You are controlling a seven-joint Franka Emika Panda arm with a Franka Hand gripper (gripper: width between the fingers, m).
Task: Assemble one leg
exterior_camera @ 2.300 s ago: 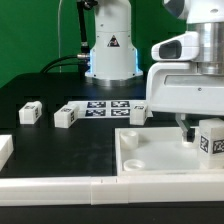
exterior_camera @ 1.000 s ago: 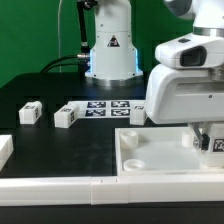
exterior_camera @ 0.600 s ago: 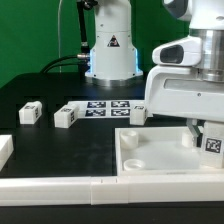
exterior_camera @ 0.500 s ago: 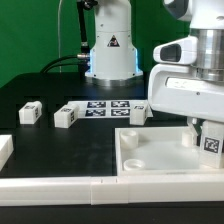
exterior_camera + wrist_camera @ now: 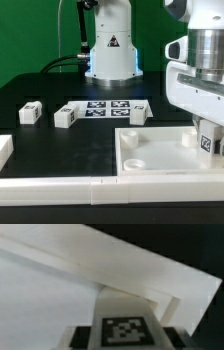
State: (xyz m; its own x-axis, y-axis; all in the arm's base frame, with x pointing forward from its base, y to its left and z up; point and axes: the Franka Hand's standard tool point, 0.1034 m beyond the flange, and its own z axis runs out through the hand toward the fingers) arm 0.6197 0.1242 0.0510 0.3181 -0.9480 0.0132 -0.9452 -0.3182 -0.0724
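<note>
The leg (image 5: 208,141) is held between the closed fingers of the gripper (image 5: 206,136) over the white panel (image 5: 160,160), at its right edge. Two loose legs (image 5: 66,116) are seen left of the marker board (image 5: 105,108), a third at its right end; border rails (image 5: 60,185) lie nearest.

White, rounded arm housing (image 5: 200,75) with grey joint seams, a blocky pale body above the gripper (image 5: 207,135).

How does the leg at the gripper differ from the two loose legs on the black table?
The leg at the gripper is over the white panel, by its corner on the exterior view's right, partly hidden; the loose legs lie apart on the table, fully visible and untouched. All are small white tagged blocks.
</note>
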